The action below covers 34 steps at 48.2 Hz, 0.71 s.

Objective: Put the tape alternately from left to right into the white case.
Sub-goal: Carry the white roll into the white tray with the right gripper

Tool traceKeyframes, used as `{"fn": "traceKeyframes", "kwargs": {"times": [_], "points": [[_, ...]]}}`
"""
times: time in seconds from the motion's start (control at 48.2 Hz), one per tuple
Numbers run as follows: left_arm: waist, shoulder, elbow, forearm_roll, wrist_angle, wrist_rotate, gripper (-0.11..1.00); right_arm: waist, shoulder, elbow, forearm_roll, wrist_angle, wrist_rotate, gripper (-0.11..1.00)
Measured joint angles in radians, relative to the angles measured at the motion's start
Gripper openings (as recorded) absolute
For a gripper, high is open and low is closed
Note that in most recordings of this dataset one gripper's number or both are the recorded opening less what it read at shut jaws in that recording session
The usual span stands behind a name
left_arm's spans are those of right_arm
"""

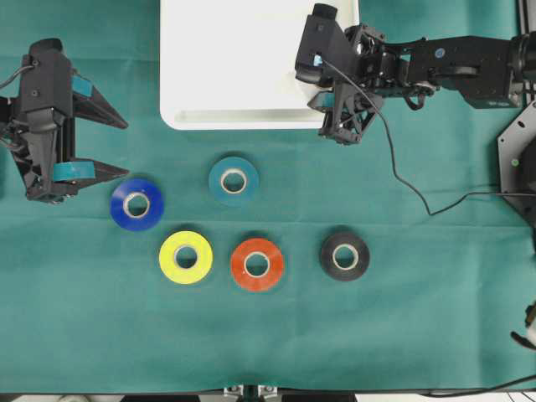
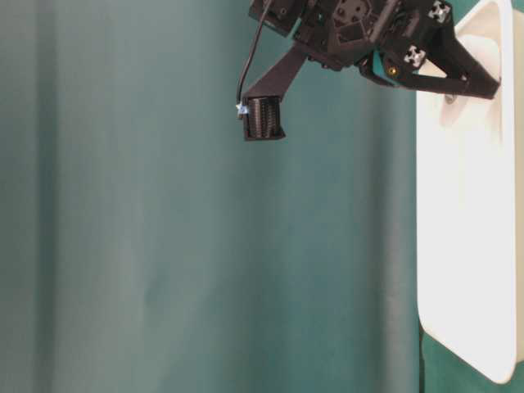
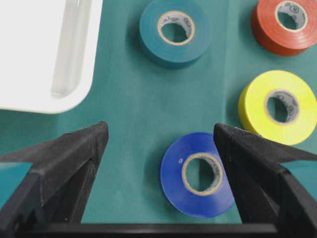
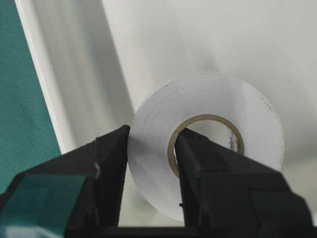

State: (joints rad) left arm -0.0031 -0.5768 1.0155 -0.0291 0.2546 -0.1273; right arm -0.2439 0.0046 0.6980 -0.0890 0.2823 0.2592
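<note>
Right tool (image 4: 151,163) has the white roll (image 4: 208,106) pinched through its wall — one finger pressed on the outer face, the other inside the grey core — and it hangs over the white case (image 1: 201,59), with the case's raised rim and a strip of green cloth on the left of the wrist view. From overhead the right tool (image 1: 339,117) sits at the case's near right corner, right over the rim, arm stretching in from the right edge.

Over on the left, the left tool (image 1: 105,146) is parked with its jaws spread wide and nothing between them. Its wrist camera looks straight down past both fingers (image 3: 69,163) at the blue roll (image 3: 198,174), which lies flat on the worktop (image 1: 419,335) close against the right-hand finger; whether they touch, I cannot tell.

The other rolls all lie flat on the green cloth. Blue roll (image 1: 136,203) is just off the left tool's lower fingertip. Teal roll (image 1: 234,180) sits nearest the case, below its front edge. Then a front row — yellow roll (image 1: 186,257), orange-red roll (image 1: 257,264) just beside it, black roll (image 1: 344,255) further right, apart from the others.

The table-level view catches the right tool (image 2: 446,82) up against the case's rim (image 2: 467,327).
</note>
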Motion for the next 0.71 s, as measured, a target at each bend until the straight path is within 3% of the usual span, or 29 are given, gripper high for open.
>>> {"fn": "traceKeyframes", "kwargs": {"times": [0.291,0.332,0.498,0.706], "points": [[0.000,0.000,0.000,0.002,0.000,0.000,0.55,0.000,0.000,0.000,0.000,-0.003,-0.002,0.30],[0.000,0.000,-0.002,0.000,0.000,0.000,0.55,0.000,0.000,0.000,0.002,-0.006,0.000,0.36],[0.000,0.000,-0.002,0.000,0.002,0.000,0.55,0.000,0.000,0.002,0.000,-0.009,-0.003,0.85],[0.000,-0.002,0.000,0.000,0.000,0.000,0.55,0.000,0.000,0.002,0.000,-0.009,-0.003,0.81]]}}
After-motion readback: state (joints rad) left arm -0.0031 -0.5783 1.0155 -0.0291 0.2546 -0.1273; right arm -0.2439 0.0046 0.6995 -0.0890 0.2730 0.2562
